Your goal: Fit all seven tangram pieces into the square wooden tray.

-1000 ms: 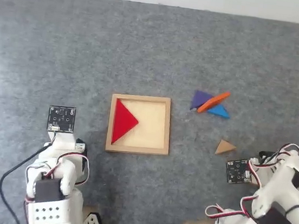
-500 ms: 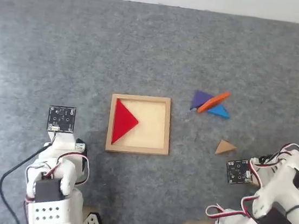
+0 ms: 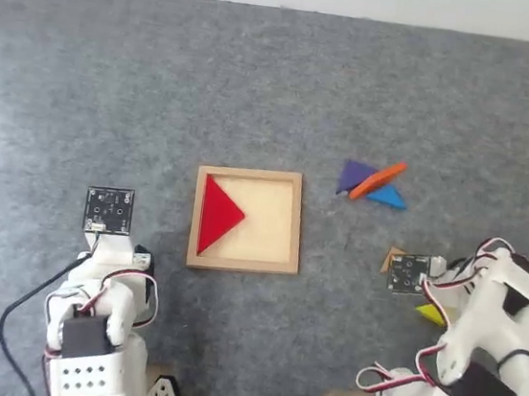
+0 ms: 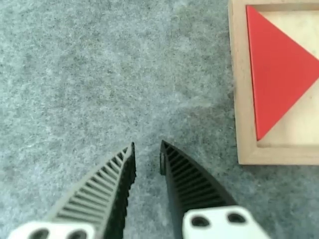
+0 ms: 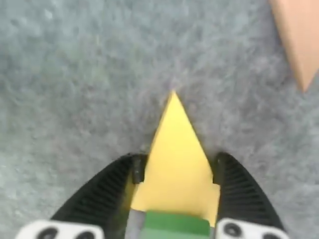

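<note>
The square wooden tray (image 3: 293,223) lies mid-table with a red triangle (image 3: 217,213) in its left half. Purple (image 3: 351,175), orange (image 3: 379,180) and blue (image 3: 387,197) pieces are clustered right of and beyond the tray. A tan triangle (image 3: 392,258) pokes out from under the right arm's camera board. My right gripper (image 5: 177,160) is shut on a yellow triangle (image 5: 175,149), which also peeks from under the arm as a yellow corner (image 3: 431,313). A green edge (image 5: 174,223) shows at the jaw's base. My left gripper (image 4: 147,144) hovers over carpet just left of the tray, fingers nearly together, holding nothing.
Grey carpet covers the whole table. Both arm bases (image 3: 95,361) stand at the near edge. A tan piece (image 5: 299,40) lies just ahead of the right gripper. Open carpet stretches beyond and to the left of the tray.
The right arm has swung forward and left toward the tan triangle, partly covering it, and the yellow triangle now peeks out beneath it. The left arm has not moved.
</note>
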Available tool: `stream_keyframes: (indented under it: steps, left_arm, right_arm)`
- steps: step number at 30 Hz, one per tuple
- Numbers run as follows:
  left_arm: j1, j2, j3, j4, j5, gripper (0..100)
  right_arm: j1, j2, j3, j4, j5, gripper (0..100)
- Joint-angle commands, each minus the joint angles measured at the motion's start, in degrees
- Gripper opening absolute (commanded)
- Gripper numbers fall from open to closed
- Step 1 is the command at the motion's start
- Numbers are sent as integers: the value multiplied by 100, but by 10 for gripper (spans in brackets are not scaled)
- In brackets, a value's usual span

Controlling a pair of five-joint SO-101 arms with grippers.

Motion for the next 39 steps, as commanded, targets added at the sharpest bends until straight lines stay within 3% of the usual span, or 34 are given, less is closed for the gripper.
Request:
stream_keyframes:
  steps: [1, 5, 9, 22, 39]
  left_arm:
    - [0, -105, -66, 18, -9, 82]
    - [0, -105, -66, 18, -9, 82]
    - [0, -105, -66, 18, -9, 82]
    - [0, -105, -66, 18, -9, 82]
    - [0, -105, -66, 18, -9, 82]
  right_arm:
    - [-136, -48, -193, 207, -132, 245]
    - [-286, -268, -633, 1138, -132, 321]
    - [-444, -462, -1046, 1815, -70, 318]
    - [787, -479, -1090, 1552, 1653, 321]
    - [1033, 171, -1081, 831, 2110, 320]
